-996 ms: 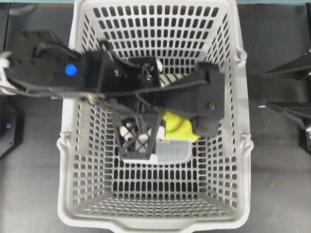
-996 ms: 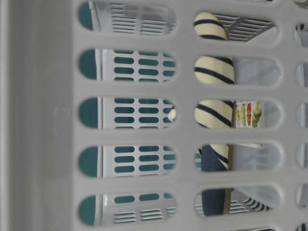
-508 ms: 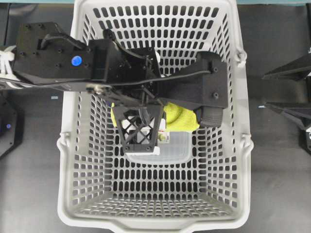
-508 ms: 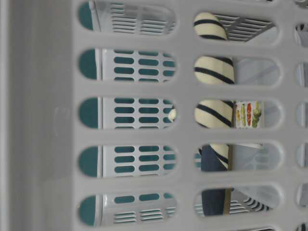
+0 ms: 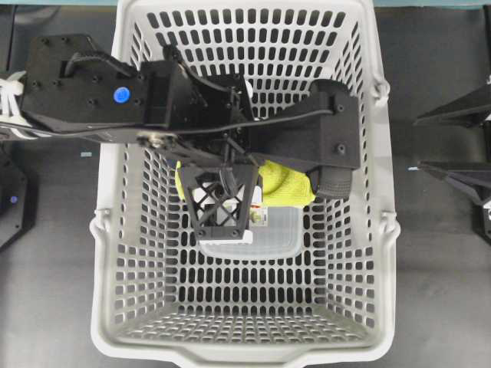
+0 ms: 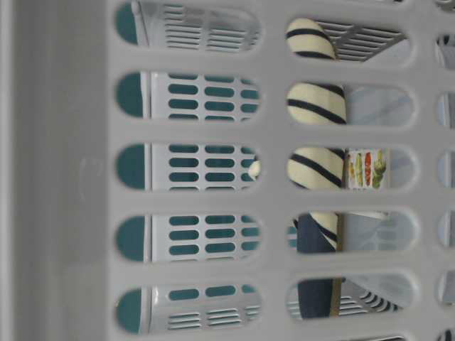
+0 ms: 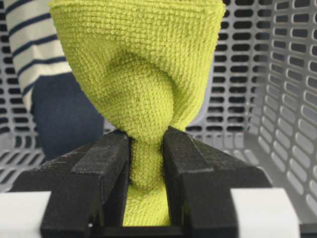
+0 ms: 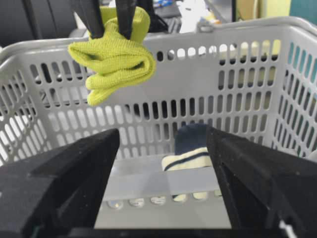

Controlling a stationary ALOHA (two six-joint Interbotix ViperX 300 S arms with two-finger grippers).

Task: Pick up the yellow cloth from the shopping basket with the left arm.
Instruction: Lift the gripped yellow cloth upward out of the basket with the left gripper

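Two left gripper (image 7: 147, 163) jaws clamped on yellow cloth (image 7: 141, 74), lifted inside shopping basket (image 5: 115, 230)

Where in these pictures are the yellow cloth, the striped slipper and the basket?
yellow cloth (image 7: 141, 94): left wrist view, the bunched middle above the claw.
striped slipper (image 6: 316, 103): table-level view, a cream band behind a slot.
basket (image 5: 253, 354): overhead view, the near rim.

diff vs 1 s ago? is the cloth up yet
The left arm shifted slightly toward the basket's far wall, mostly in the first half second; since then almost nothing. The yellow cloth went with it and now hangs pinched in the left gripper, clear of the floor of the shopping basket. The striped slipper, the basket and the right gripper, open and outside, kept their places.
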